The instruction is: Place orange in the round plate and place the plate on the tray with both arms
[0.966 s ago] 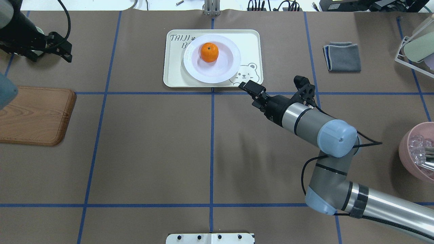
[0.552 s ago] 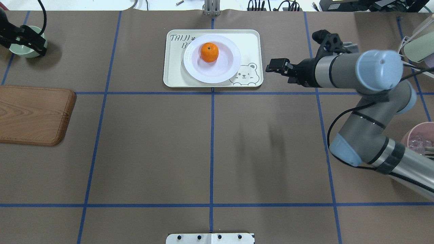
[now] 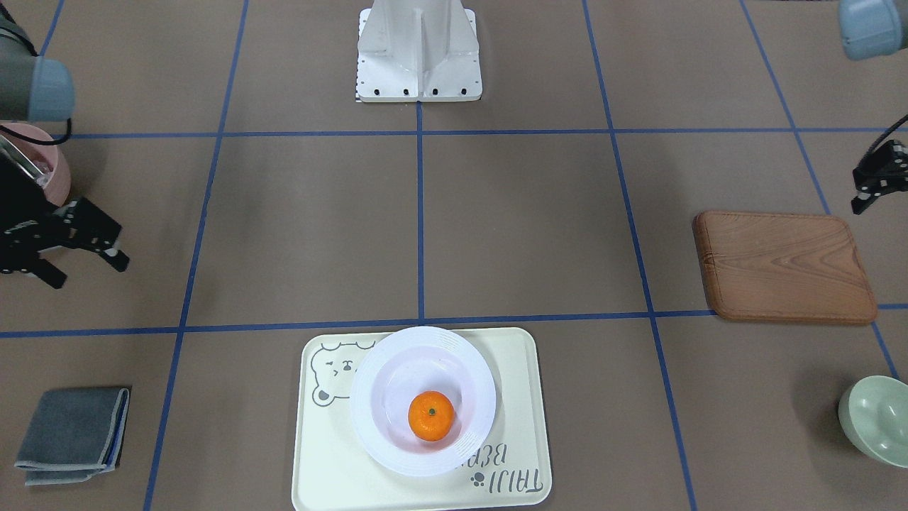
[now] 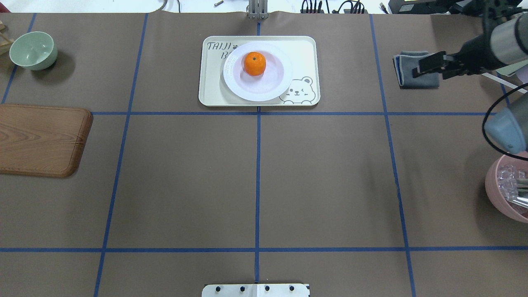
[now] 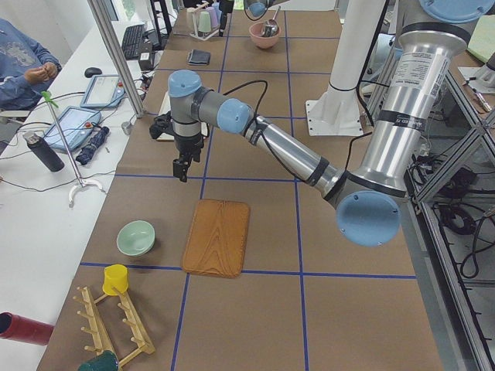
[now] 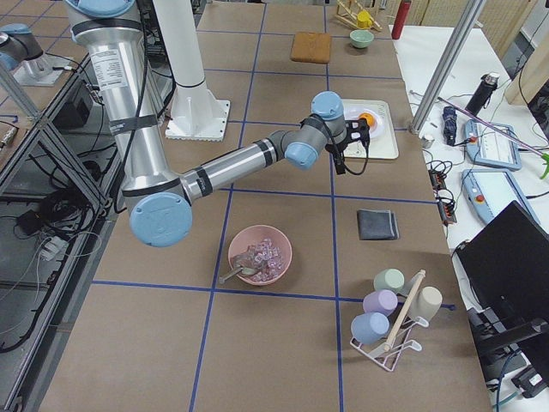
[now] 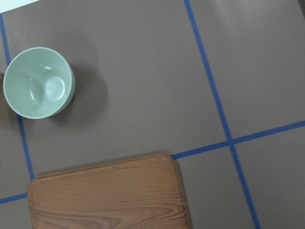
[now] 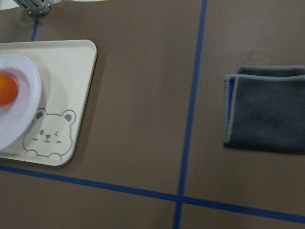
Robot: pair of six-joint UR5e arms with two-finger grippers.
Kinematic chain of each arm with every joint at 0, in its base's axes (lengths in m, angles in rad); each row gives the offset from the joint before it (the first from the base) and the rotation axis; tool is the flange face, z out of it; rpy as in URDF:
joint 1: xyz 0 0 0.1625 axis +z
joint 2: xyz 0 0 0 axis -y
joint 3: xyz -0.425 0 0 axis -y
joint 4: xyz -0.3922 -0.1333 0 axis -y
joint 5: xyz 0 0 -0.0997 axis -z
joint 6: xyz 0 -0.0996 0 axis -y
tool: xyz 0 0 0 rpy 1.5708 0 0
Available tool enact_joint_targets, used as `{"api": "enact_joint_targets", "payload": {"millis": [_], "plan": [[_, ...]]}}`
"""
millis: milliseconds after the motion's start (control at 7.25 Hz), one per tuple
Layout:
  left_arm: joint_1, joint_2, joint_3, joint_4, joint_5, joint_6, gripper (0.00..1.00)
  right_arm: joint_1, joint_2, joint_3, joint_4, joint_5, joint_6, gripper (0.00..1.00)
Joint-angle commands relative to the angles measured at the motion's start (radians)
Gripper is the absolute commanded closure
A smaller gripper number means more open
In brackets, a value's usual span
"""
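Observation:
The orange (image 4: pixel 254 63) lies in the round plate (image 4: pixel 231 78), which rests on the tray (image 4: pixel 305 49) at the far middle of the table. The front-facing view shows the same stack: orange (image 3: pixel 430 416), plate (image 3: pixel 369 419), tray (image 3: pixel 511 369). My right gripper (image 4: pixel 416 70) hangs open and empty above the grey cloth, well right of the tray. Its wrist view catches the tray's edge (image 8: pixel 71 71) and a sliver of orange (image 8: pixel 5 90). My left gripper (image 3: pixel 860 193) is out of the overhead view. It hovers open beyond the wooden board, holding nothing.
A wooden board (image 4: pixel 41 140) lies at the left edge, with a pale green bowl (image 4: pixel 33 50) behind it. A folded grey cloth (image 4: pixel 429 80) sits right of the tray. A pink bowl (image 4: pixel 509 192) and a cup rack (image 4: pixel 507 53) stand at the right.
My right arm swung from the tray's near right corner out to the right, over the grey cloth. The left arm pulled back out of the overhead view, uncovering the green bowl.

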Motion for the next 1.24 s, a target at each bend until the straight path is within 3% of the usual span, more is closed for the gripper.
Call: {"api": "enact_joint_targets", "payload": {"millis": [0, 276, 690, 1103], "plan": [[-0.074, 0.037, 0.075, -0.038, -0.054, 0.140, 0.02, 0.120, -0.100, 0.002, -0.082, 0.067, -0.233, 0.00], [-0.071, 0.085, 0.078, -0.065, -0.053, 0.148, 0.02, 0.130, -0.149, -0.006, -0.101, 0.067, -0.322, 0.00], [-0.069, 0.075, 0.109, -0.064, -0.050, 0.125, 0.02, 0.162, -0.142, 0.003, -0.231, 0.066, -0.469, 0.00], [-0.069, 0.083, 0.109, -0.079, -0.050, 0.115, 0.02, 0.158, -0.142, 0.023, -0.283, 0.058, -0.507, 0.00]]}}
